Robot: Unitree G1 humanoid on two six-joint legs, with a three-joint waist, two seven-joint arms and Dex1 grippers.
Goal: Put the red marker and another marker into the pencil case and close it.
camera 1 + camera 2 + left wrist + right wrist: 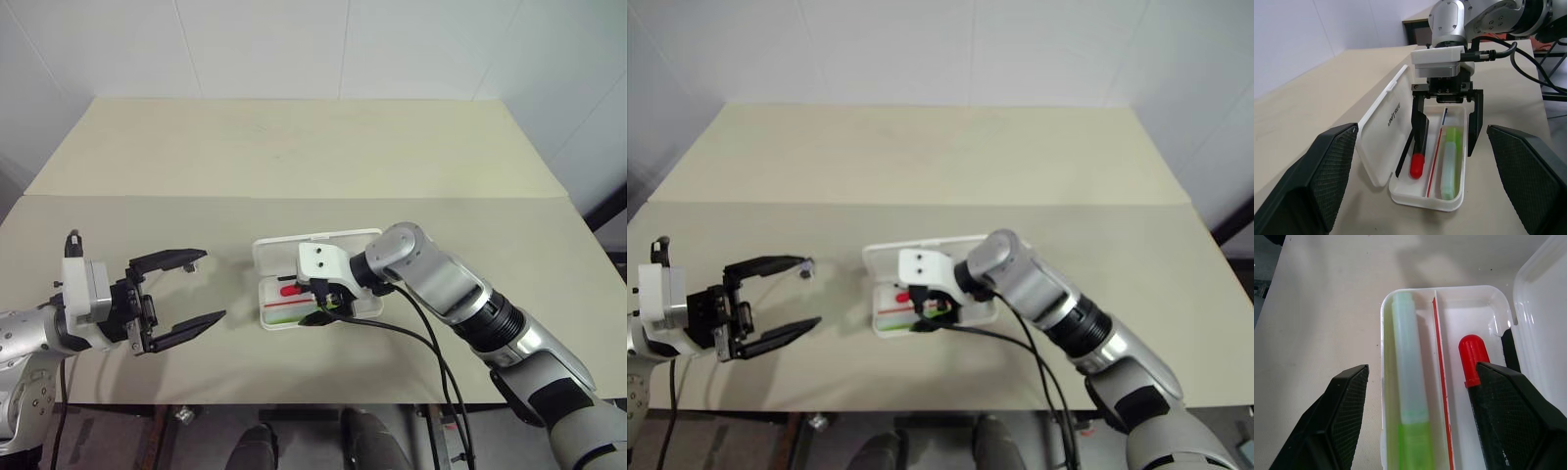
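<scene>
I see the right pincer (1447, 122) hanging over the open pencil case (269, 253), pointing down into it with its two black fingers (1475, 122) spread wide and nothing held between them. One finger stands inside the tray, in the compartment beside the lid; the other stands just outside the tray's far wall, so the pincer straddles the lime-green highlighter (1451, 161) and the thin red divider stripe (1434, 159).

The red marker (1472, 360) lies in the compartment next to the hinged lid (1382, 127), directly under that inner finger of the right pincer, its red end poking out past the fingertip. From here I cannot tell whether the finger touches it. The highlighter lies flat in the other compartment, between the right pincer's fingers and below them, parallel to the red marker and separated from it by the stripe.

The lid stands raised on the far side of the tray from my head cameras, tilted back, its small dark logo facing inward.

My left pincer (188, 289) hovers above the beige surface (294, 147), well apart from the case and aimed toward it, fingers fully spread and empty. The case sits straight ahead of it, with the right pincer over the tray's far end.
</scene>
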